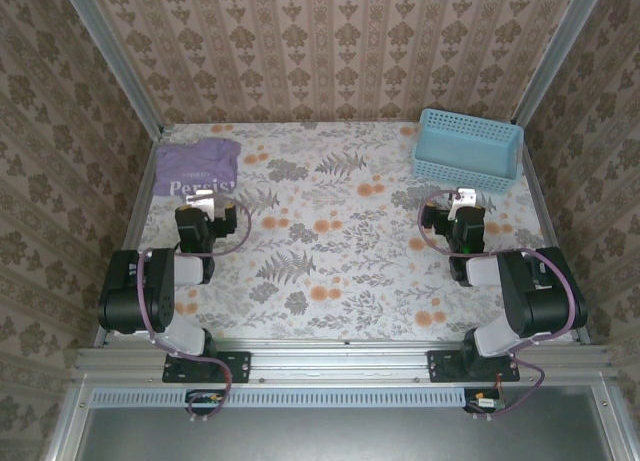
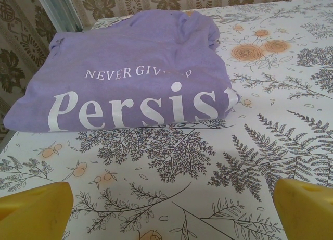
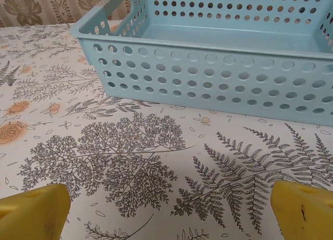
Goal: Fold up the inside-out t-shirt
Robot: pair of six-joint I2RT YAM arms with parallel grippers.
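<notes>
At the far-left corner of the table (image 1: 330, 271) the t-shirt (image 2: 135, 89) lies in a compact heap beside the wall (image 2: 15, 52). Left gripper (image 2: 170, 211) and right gripper (image 3: 169, 211) both gape empty. Pinching only 1 layer could drag it crooked.

Brown damask-papered walls (image 1: 330, 41) around a fern-and-flower-patterned table (image 1: 340, 261), metal corner posts (image 1: 112, 56), soft, possibly natural light.

My left arm (image 1: 140, 293) and right arm (image 1: 530, 299): chunky black joints, light grey sections between them. A thin purple cable (image 1: 146, 281) loops along each. Black base plates (image 1: 195, 366) at the bottom, small wires (image 1: 205, 399) hanging under them. Left fingers (image 2: 34, 211) and right fingers (image 3: 31, 214) are yellow blunt wedges; one right finger has a small dark slit mark.
</notes>
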